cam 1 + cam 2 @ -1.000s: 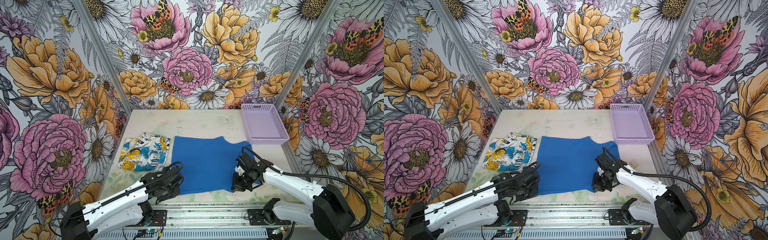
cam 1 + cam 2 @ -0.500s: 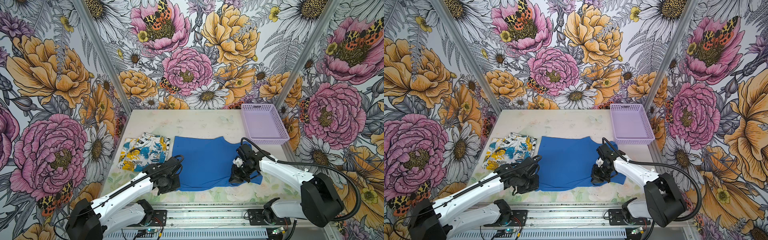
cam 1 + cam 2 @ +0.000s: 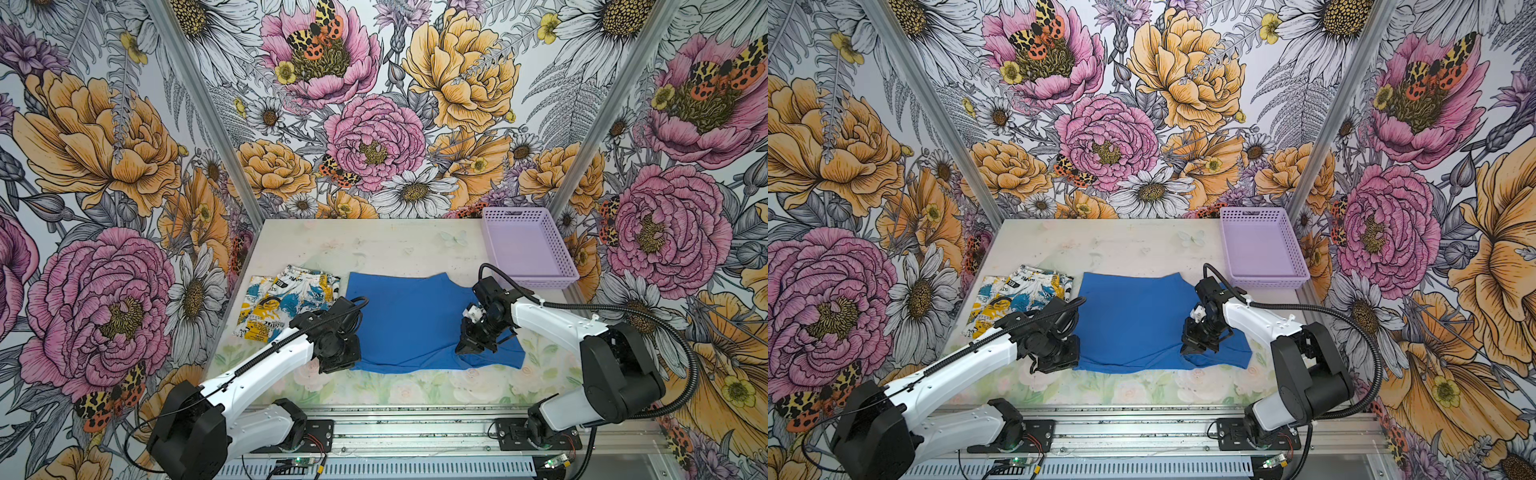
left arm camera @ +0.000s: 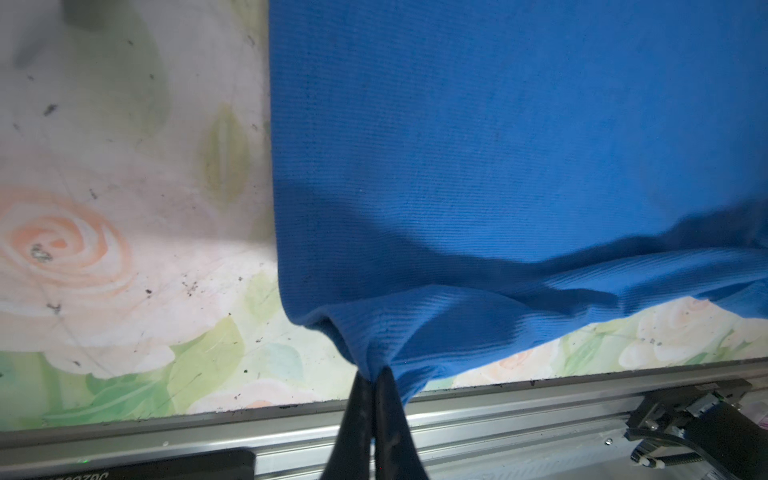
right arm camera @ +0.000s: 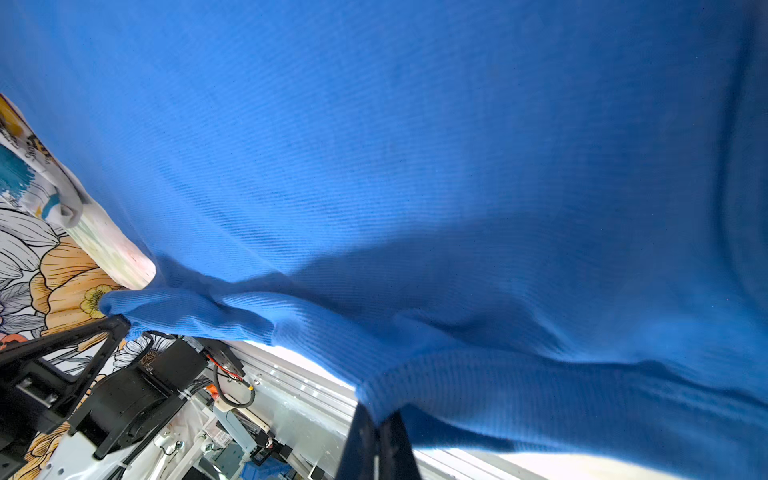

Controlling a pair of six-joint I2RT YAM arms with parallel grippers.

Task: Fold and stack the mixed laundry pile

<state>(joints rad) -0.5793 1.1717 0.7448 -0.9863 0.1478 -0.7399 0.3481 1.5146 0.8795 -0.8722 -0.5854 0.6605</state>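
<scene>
On the table the shirt lies spread, its near hem pinched shut in the left claw and right claw. The printed garment sits folded beside the left claw. The shirt's fold looks under way; next, carry both grips evenly toward the far edge.

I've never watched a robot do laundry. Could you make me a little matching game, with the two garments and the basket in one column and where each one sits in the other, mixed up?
Things:
1. blue T-shirt
2. printed garment
3. lavender basket

Places:
A. far right corner of the table
B. left side, right beside the blue cloth
C. spread across the middle, near edge lifted

Pairs: 1-C, 2-B, 3-A
</scene>
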